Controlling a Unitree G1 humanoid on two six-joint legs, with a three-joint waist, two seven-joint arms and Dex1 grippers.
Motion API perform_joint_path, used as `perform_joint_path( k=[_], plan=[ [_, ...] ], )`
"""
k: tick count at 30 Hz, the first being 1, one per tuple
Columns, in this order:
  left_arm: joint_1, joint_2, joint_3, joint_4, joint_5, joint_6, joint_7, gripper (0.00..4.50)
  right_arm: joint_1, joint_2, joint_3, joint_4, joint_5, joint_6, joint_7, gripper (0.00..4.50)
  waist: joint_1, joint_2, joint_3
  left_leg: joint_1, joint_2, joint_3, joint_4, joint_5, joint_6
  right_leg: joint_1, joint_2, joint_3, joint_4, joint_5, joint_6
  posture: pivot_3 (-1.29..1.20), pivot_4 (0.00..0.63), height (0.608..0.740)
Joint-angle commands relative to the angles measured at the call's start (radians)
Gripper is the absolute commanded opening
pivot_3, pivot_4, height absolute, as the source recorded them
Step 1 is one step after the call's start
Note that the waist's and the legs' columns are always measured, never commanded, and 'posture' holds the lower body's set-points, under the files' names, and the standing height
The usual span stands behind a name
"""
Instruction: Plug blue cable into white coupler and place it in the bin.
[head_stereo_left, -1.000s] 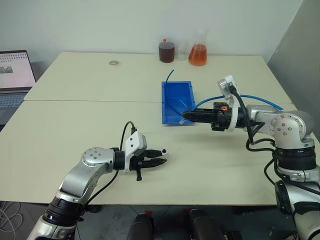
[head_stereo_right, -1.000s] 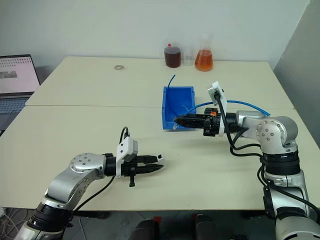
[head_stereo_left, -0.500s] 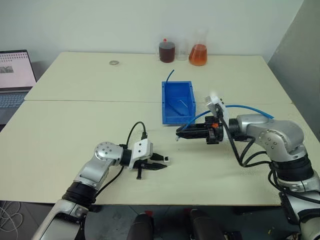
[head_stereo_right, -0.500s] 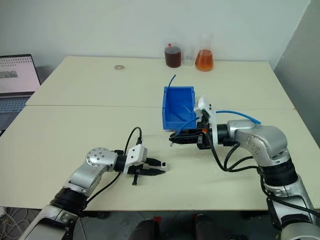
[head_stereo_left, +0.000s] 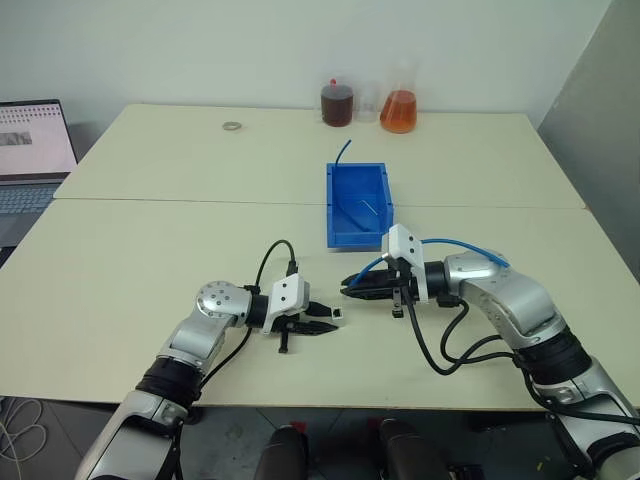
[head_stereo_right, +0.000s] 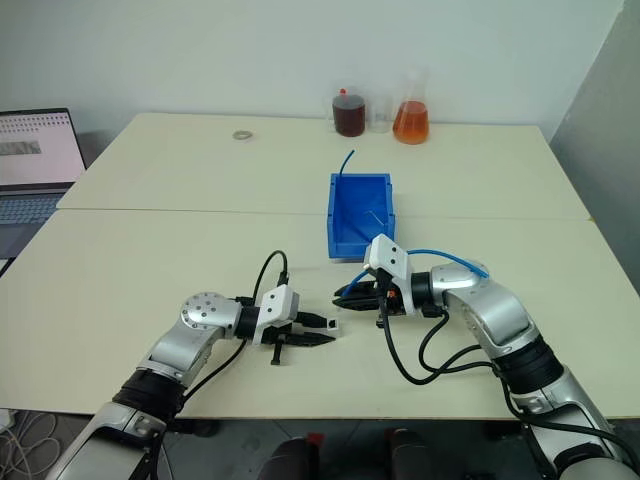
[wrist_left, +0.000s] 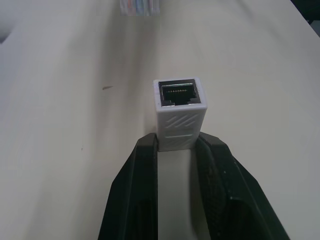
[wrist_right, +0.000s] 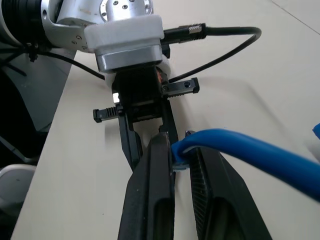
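Note:
My left gripper is shut on the white coupler, which sticks out past its fingertips with the dark socket facing away. Just to its right, my right gripper is shut on the blue cable close to its end. The clear plug hangs a short way in front of the socket, apart from it. The cable arcs back over my right forearm. Behind both grippers the blue bin stands open at the table's middle.
A short darker blue cable stub pokes up from the bin's far corner. Two flasks, one dark red and one orange, stand at the back edge. A small ring lies back left and a laptop at far left.
My right gripper has come down and leftwards from the bin's front with the cable, ending just right of the left gripper. The left gripper has edged forward a little, still holding the coupler.

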Motion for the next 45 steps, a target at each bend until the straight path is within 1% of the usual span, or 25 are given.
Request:
perform_joint_path(
  k=[1, 10, 18, 26, 35, 45],
  plan=[
    [-0.016, -0.009, 0.006, 0.024, 0.02, 0.004, 0.017, 0.75, -0.007, 0.012, 0.004, 0.016, -0.039, -0.081, 0.042, 0.16, 0.0, 0.0, 0.0, 0.0, 0.0, 0.0, 0.0, 0.0, 0.0, 0.0, 0.0, 0.0, 0.0, 0.0, 0.0, 0.0, 0.15, 0.74],
    [-0.021, -0.02, 0.006, 0.013, 0.023, 0.031, 0.031, 0.75, -0.011, 0.037, 0.021, 0.037, -0.083, -0.109, 0.091, 0.16, 0.0, 0.0, 0.0, 0.0, 0.0, 0.0, 0.0, 0.0, 0.0, 0.0, 0.0, 0.0, 0.001, 0.0, 0.0, 0.0, 0.15, 0.74],
    [-0.02, -0.016, 0.008, 0.012, 0.023, 0.036, 0.028, 0.75, -0.007, 0.043, 0.035, 0.064, -0.136, -0.141, 0.095, 0.16, 0.0, 0.0, 0.0, 0.0, 0.0, -0.001, 0.0, 0.0, 0.0, 0.001, 0.0, 0.0, 0.001, 0.0, 0.0, 0.0, 0.15, 0.74],
    [-0.022, -0.019, 0.009, 0.024, 0.026, 0.019, 0.031, 0.75, -0.029, 0.048, 0.021, 0.092, -0.145, -0.143, 0.103, 0.16, 0.0, 0.0, 0.0, 0.001, 0.0, -0.001, 0.001, 0.0, 0.0, 0.001, 0.0, 0.0, 0.001, 0.0, 0.0, 0.0, 0.15, 0.74],
    [-0.033, -0.029, 0.008, 0.01, 0.023, 0.04, 0.038, 0.75, -0.045, 0.045, 0.016, 0.125, -0.163, -0.155, 0.118, 0.16, 0.001, 0.0, 0.0, 0.001, 0.0, -0.001, 0.001, 0.0, 0.0, 0.001, 0.0, 0.0, 0.001, 0.0, 0.0, 0.0, 0.15, 0.74],
    [-0.037, -0.025, 0.013, 0.011, 0.024, 0.042, 0.04, 0.75, -0.052, 0.03, 0.049, 0.141, -0.191, -0.181, 0.159, 0.16, 0.001, 0.0, 0.0, 0.001, 0.0, -0.001, 0.001, 0.0, 0.0, 0.001, 0.0, 0.0, 0.002, 0.0, 0.0, 0.0, 0.15, 0.74]
  ],
)
